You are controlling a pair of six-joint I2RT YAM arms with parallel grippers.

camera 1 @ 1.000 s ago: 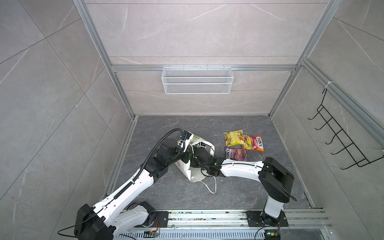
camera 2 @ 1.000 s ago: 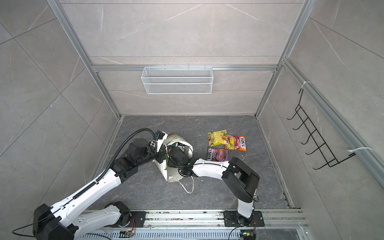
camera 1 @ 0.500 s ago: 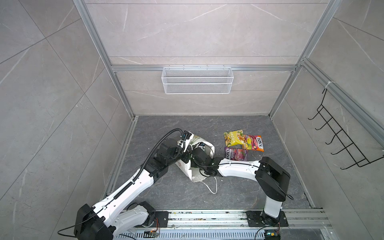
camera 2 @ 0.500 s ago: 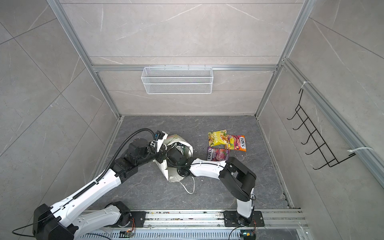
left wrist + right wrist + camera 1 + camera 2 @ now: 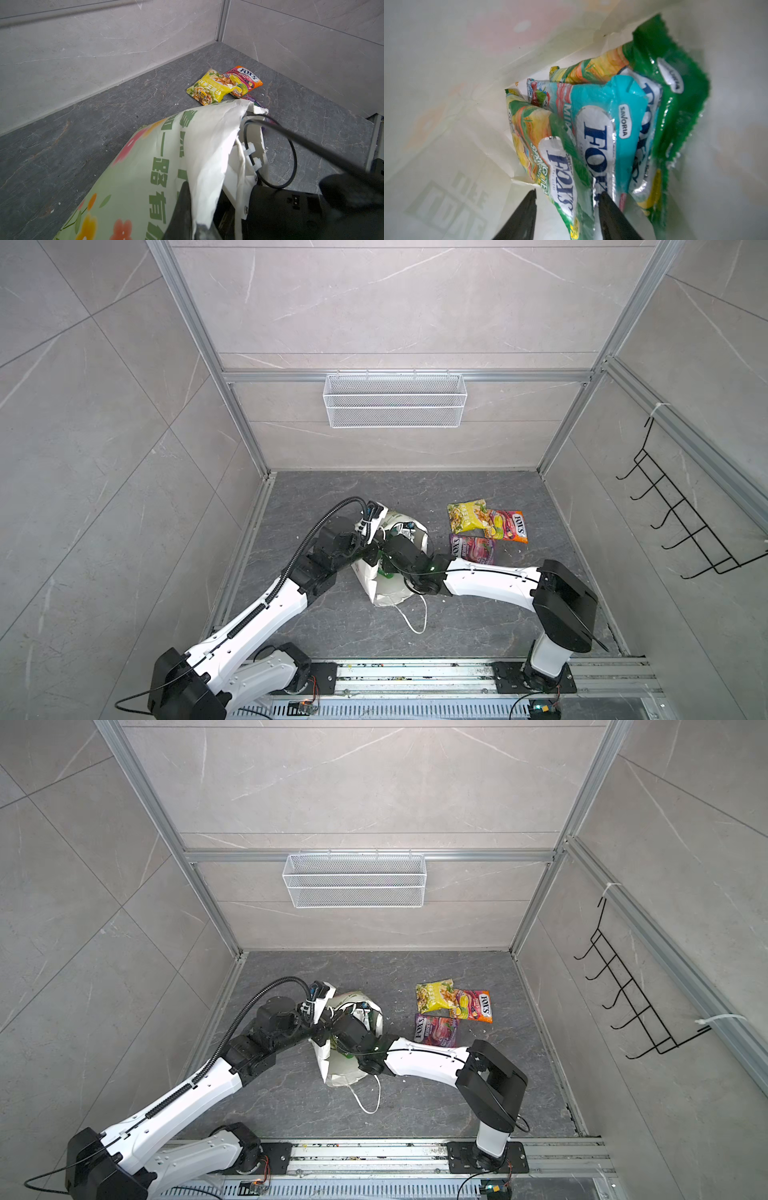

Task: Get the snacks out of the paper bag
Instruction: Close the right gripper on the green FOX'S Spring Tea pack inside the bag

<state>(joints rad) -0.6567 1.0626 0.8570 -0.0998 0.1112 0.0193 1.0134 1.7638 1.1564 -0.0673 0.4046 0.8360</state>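
Three snack packets lie out on the bench (image 5: 478,614), to the right of the paper bag (image 5: 386,593). They are one yellow packet (image 5: 467,515), one orange-pink FOX'S packet (image 5: 509,525) partly under it, and one purple FOX'S packet (image 5: 473,548) just in front.

Inside the bag, the right wrist view shows at least three more: a green Spring Tea packet (image 5: 556,162), a teal packet (image 5: 608,124) and a dark green packet (image 5: 679,99). They overlap, so the exact count is unclear.

The left jaws are clenched on the bag's rim, holding its mouth up. The right jaws are deep in the bag and spread apart, with the lower edge of the green Spring Tea packet between them, not pinched.

One white cord handle (image 5: 415,618) trails on the dark grey stone-look bench. Pale marbled panels in aluminium framing wall in the space. The back wall holds one white wire-mesh basket (image 5: 395,402), and the right wall holds one black hook rack (image 5: 681,531).
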